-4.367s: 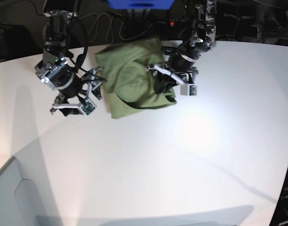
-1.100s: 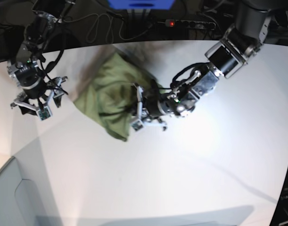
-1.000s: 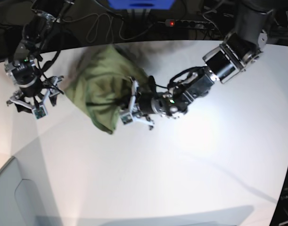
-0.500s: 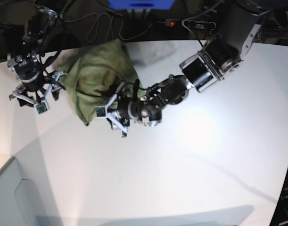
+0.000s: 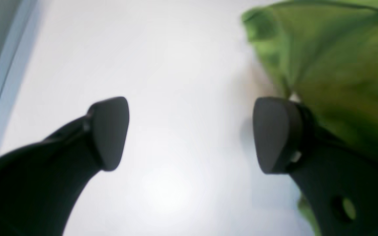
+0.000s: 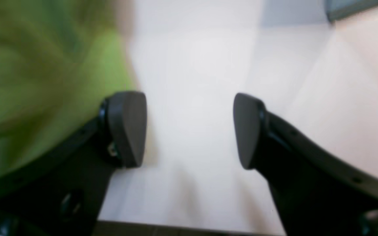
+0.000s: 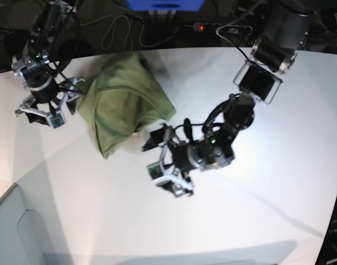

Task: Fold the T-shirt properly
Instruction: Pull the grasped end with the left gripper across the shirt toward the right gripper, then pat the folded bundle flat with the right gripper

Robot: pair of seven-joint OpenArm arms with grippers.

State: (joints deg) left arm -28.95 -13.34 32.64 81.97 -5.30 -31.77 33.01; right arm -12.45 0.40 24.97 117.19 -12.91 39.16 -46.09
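Toward the far left of the white tabletop (image 7: 256, 182) we've got the T-shirt (image 7: 121, 102) lying in a rumpled olive heap, one corner trailing toward the near side. The left tool (image 7: 165, 163) sits just off that heap's near right edge, spread wide with nothing between its pads, and in its wrist view the cloth is right behind one pad. The right tool (image 7: 47, 107) is at the shirt's left edge, also wide and empty, green fabric beside one finger (image 6: 126, 127).
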